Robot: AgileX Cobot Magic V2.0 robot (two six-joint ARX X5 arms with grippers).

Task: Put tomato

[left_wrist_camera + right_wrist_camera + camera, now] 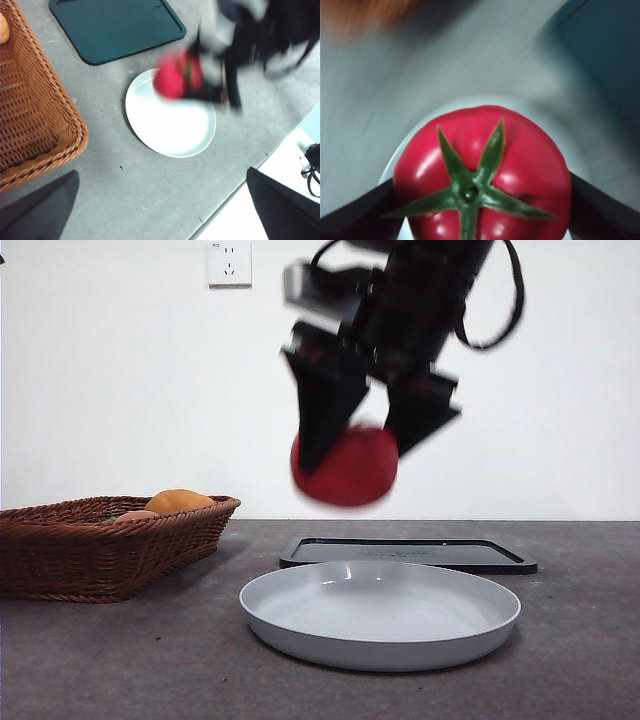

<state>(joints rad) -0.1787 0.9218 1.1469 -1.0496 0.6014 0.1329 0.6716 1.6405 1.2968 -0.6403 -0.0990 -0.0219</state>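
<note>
While clamped between both jaws of the right gripper (372, 435), tomato (345, 467) hangs mid-frame in front view, well above white plate (380, 615), not touching it. Blurred there; sharp in right wrist view, green star stem (470, 192) facing camera, plate rim visible behind. Dark tray (407, 553) just behind plate. Wicker basket (100, 545) at lower left, holding orange fruit (180, 501) and a paler fruit (135, 515) beside it. Left gripper (160, 210) spread open, empty, jaws at bottom corners of left wrist view, apart from plate.

Open air above the white plate (380, 615), wicker basket (100, 545) well aside.
</note>
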